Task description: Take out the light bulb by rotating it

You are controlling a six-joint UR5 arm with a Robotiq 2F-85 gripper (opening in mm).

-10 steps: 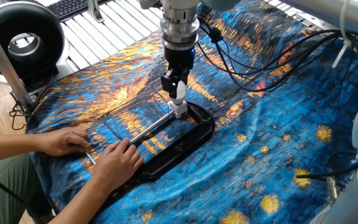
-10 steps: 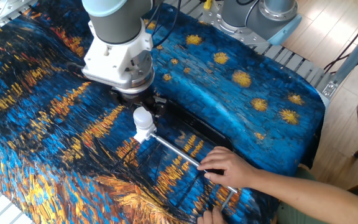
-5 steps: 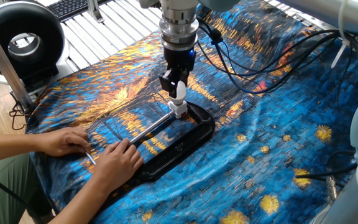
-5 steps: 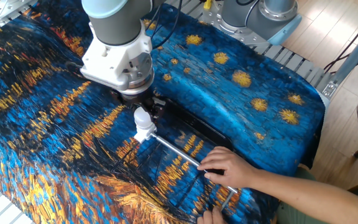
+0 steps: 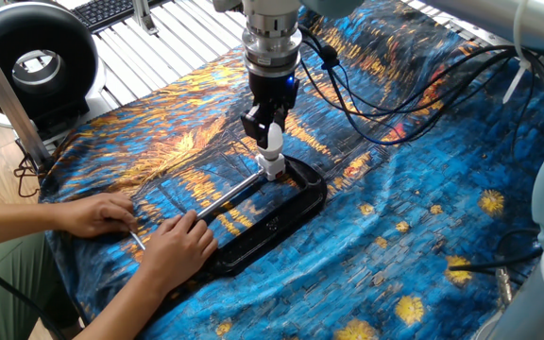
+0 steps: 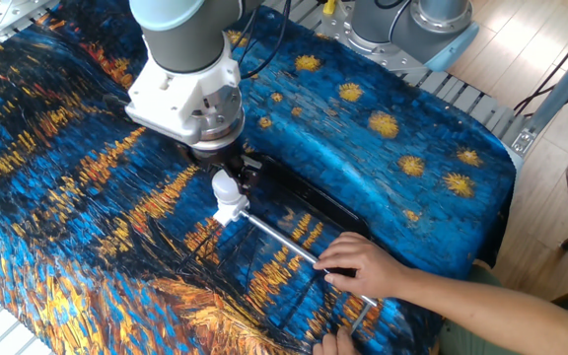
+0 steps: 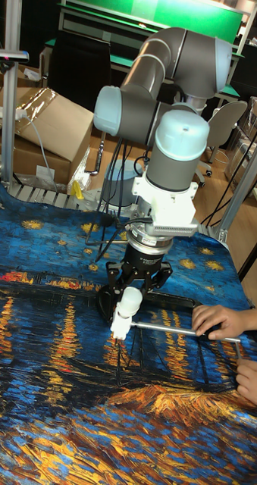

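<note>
The light bulb (image 5: 271, 142) is small and white. It stands upright on a white socket block (image 5: 272, 168) at the end of a metal rod (image 5: 217, 199). My gripper (image 5: 268, 133) reaches straight down, its dark fingers shut on the bulb's globe. The other fixed view shows the light bulb (image 6: 225, 184) under the gripper (image 6: 228, 178), over the socket block (image 6: 229, 210). In the tall fixed view the light bulb (image 7: 129, 301) sits between the fingers of the gripper (image 7: 133, 292). The screw base is hidden.
A black tray (image 5: 296, 204) lies under the socket on the blue and orange painted cloth (image 5: 414, 236). A person's hands (image 5: 173, 244) hold the rod's near end. Black cables (image 5: 395, 104) run over the cloth behind the arm. A black ring device (image 5: 31, 66) stands at the far left.
The wrist has shifted very slightly above the bulb. The bulb, the socket, the rod and the hands stay where they were.
</note>
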